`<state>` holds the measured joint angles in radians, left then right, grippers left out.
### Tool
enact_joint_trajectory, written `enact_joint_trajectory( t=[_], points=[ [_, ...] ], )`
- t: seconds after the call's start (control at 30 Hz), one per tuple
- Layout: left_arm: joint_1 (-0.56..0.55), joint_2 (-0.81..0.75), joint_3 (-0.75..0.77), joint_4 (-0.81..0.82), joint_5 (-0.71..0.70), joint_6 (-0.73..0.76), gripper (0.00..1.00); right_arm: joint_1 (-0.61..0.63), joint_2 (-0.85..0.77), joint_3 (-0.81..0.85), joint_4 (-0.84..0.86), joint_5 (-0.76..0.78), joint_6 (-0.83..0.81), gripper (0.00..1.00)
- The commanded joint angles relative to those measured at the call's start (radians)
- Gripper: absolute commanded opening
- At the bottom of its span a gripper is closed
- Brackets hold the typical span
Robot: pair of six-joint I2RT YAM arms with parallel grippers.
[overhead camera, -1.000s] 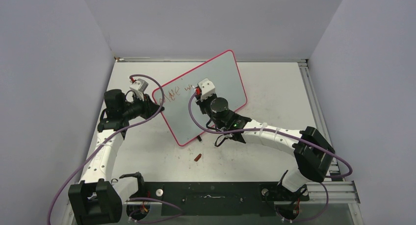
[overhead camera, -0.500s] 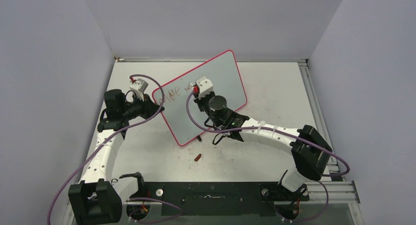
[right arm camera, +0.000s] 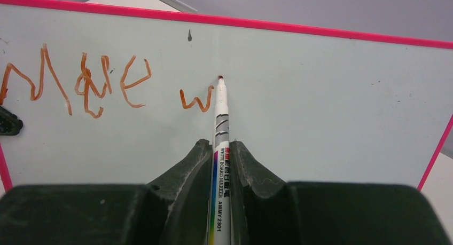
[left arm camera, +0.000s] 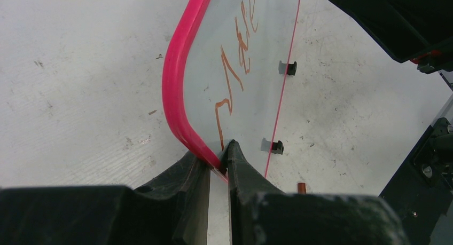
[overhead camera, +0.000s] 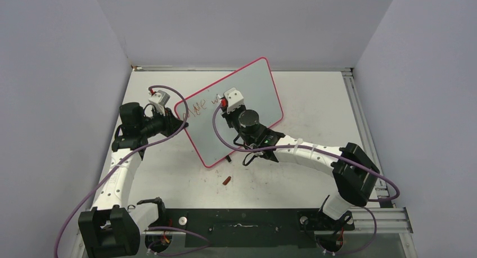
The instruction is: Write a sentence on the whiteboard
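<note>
1. The whiteboard [overhead camera: 253, 89] stood propped on its long edge, set at a slant across the far left-centre of the worktop [overhead camera: 315, 100], with its two black feet [left arm camera: 273, 146] on the bottom edge.
2. The left gripper [left arm camera: 218, 154] was pressed together on the board's pink rim at the left corner, pinching it from both faces.
3. The right gripper [right arm camera: 220, 146] was pinching a marker [right arm camera: 220, 117] by the barrel, with the nib pointing up at the board face.
4. The sentence [right arm camera: 91, 85] read only "Made w" in shaky red-brown strokes along the upper left of the board. Most of the writing looked undone.
5. The nib sat just right of the "w". Whether it touched the surface could not be told.
6. A small red-brown piece [overhead camera: 227, 180], possibly the cap, lay on the worktop near the board's near corner.
7. Handling, as a judgement:
   - The board looked thin, stiff and light, with a slick face, so pen pressure would probably push it back or skate it on its feet.
   - The rim was the sensible place to hold it. A grip at one corner alone would leave the far right end free to swing.
   - The marker looked light and rigid, but its smooth round barrel could twist or slide between the jaws.
   - A light touch would suit both the marker and the board.
</note>
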<state>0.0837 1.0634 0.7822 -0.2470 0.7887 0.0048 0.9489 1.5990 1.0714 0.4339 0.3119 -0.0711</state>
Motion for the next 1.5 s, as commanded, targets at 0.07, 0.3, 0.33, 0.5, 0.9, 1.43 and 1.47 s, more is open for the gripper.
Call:
enact_joint_trajectory(
  t=[0.07,0.3,0.33,0.5,0.9,1.43,1.47],
  points=[
    [-0.002,0.000,-0.003,-0.036,-0.124,0.115,0.00,-0.001,-0.067,-0.022,0.067,0.051,-0.004,0.05],
    [-0.002,-0.001,-0.003,-0.037,-0.124,0.115,0.00,-0.002,-0.047,-0.026,0.053,0.045,0.006,0.05],
    [-0.002,-0.001,-0.003,-0.037,-0.124,0.115,0.00,-0.002,-0.045,-0.026,0.052,0.043,0.006,0.05],
    [-0.002,-0.001,-0.002,-0.037,-0.123,0.115,0.00,-0.006,-0.026,-0.011,0.043,0.032,0.006,0.05],
    [-0.002,0.000,-0.002,-0.037,-0.124,0.115,0.00,-0.035,-0.006,0.002,0.012,0.060,0.041,0.05],
    [-0.001,0.001,0.000,-0.037,-0.129,0.113,0.00,-0.030,-0.057,-0.025,0.073,0.029,0.004,0.05],
    [-0.002,0.001,0.000,-0.037,-0.129,0.113,0.00,-0.030,-0.055,-0.022,0.075,0.027,0.002,0.05]
  ],
)
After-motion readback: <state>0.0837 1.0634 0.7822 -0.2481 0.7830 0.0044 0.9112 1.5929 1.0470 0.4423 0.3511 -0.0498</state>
